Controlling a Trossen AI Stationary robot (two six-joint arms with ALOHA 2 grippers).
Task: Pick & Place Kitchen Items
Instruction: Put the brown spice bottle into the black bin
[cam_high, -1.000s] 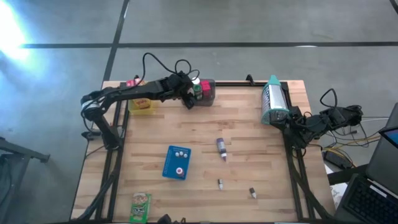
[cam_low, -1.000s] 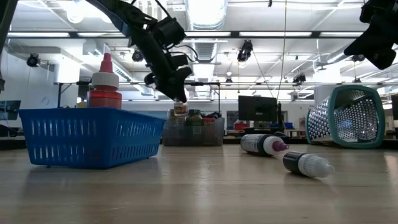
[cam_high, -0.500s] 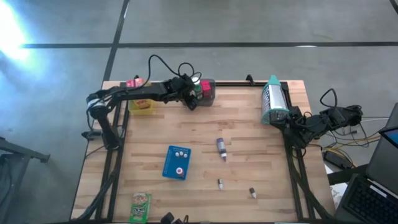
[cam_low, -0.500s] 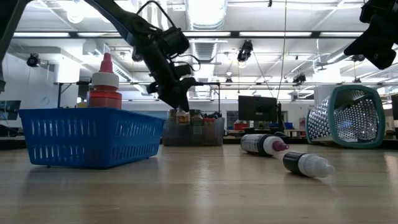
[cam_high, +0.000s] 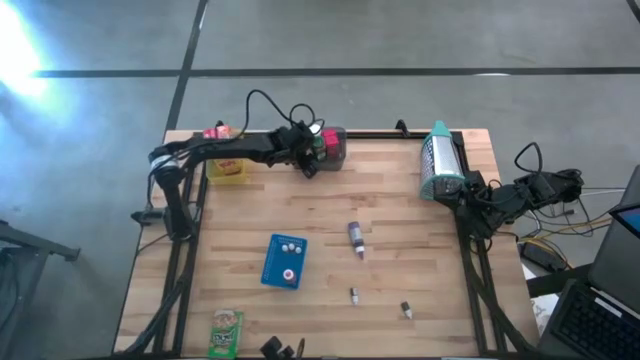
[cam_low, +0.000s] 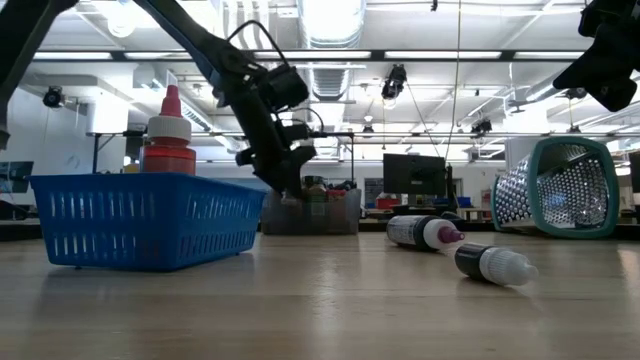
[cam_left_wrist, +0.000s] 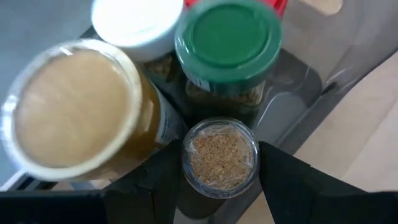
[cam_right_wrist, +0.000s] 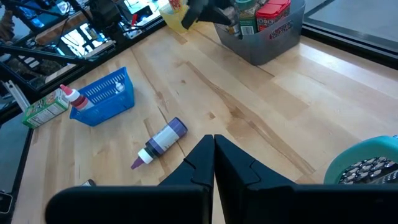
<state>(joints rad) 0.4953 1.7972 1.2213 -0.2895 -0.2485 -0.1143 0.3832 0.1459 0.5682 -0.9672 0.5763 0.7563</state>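
Note:
My left gripper (cam_high: 308, 160) is at the grey bin (cam_high: 333, 150) on the table's far edge, shut on a small clear-lidded jar of brown granules (cam_left_wrist: 219, 155). The jar sits low among a green-lidded jar (cam_left_wrist: 227, 43), a white-lidded jar (cam_left_wrist: 137, 22) and a wide tan-lidded jar (cam_left_wrist: 71, 109) in the bin. A purple-capped bottle (cam_high: 355, 238) and two tiny bottles (cam_high: 353, 295) (cam_high: 406, 310) lie on their sides on the wood. A green packet (cam_high: 227, 333) lies at the near left. My right gripper (cam_right_wrist: 214, 155) waits shut, raised at the table's right edge. My left gripper pinches the small jar between its two fingers (cam_left_wrist: 155, 183), on opposite sides of the jar just under the lid's rim (cam_left_wrist: 188, 165). The fingers slant down from above and from the table's left. The jar stands upright inside the grey bin; its bottom is hidden.
A blue basket (cam_high: 284, 261) holding a red-capped bottle (cam_low: 168, 135) stands at the middle left. A yellow bin (cam_high: 226, 166) is at the far left, and a teal-trimmed metal grater (cam_high: 438, 160) lies on its side at the far right. Bare wood lies between them.
My left gripper has sunk with the small jar, from above the grey bin's rim down among the jars inside it, edging toward the far edge. The jar stays upright and the grip has not changed.

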